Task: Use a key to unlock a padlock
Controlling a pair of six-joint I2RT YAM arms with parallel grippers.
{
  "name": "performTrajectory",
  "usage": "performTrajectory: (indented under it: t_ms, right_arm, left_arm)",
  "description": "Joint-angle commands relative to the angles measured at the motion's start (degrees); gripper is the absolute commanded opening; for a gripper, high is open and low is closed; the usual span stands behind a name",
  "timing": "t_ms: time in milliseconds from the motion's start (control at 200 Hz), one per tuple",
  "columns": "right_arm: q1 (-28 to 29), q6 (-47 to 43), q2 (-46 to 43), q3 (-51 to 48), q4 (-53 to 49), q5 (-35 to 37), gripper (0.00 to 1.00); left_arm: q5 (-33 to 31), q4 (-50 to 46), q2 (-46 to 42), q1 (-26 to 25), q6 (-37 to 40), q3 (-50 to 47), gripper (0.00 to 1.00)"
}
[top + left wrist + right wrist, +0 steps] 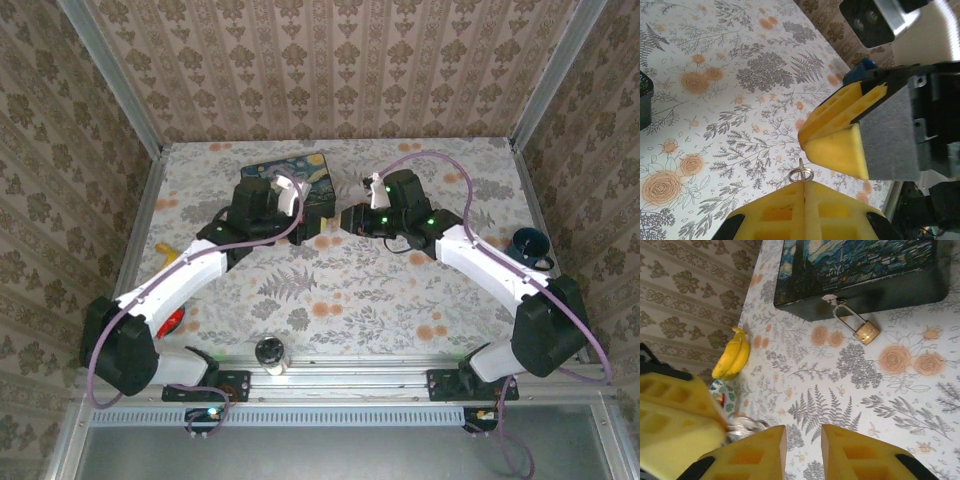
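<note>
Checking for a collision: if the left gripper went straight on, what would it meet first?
Probably a yellow finger of the right gripper, just beyond the key held by the left gripper; depth is unclear.

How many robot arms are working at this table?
2. The left arm reaches in from the near left, the left gripper pinching the key. The right arm reaches in from the near right. Both meet near the tin box.
</note>
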Motion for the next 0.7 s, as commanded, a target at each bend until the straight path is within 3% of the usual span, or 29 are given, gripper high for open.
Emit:
performTrajectory:
  t_ms: [0, 280, 430, 500, 595, 695]
  right_arm:
    - [-0.1, -3.4, -2.2, 0.8, -3.5, 3.5, 0.27]
    - [2.4, -11.9, -9.6, -5.2, 0.7, 12.2, 0.30]
    - [9.5, -25.8, -15.3, -10.7, 6.8, 24.2, 0.37]
    - [12.8, -32.9, -16.9, -14.1, 11.9, 27.2, 0.38]
    - [17.0, -42.1, -18.1, -18.5, 21.1, 31.4, 0.48]
    - [18.6, -48.4, -18.1, -21.0, 27.1, 32.8, 0.50]
  left_arm:
    - [6.1, -2.5, -2.3, 1.5, -1.0, 1.6, 0.00]
    - [11.0, -8.8, -2.3, 4.5, -4.2, 4.5, 0.00]
    - [13.7, -22.1, 0.9, 5.5, -5.5, 11.7, 0.00]
    - [14.6, -27.1, 1.7, 5.7, -7.1, 13.9, 0.00]
    - [16.5, -30.0, 1.9, 6.0, -10.4, 15.1, 0.00]
    - [15.8, -33.2, 1.1, 6.2, -11.1, 15.8, 0.00]
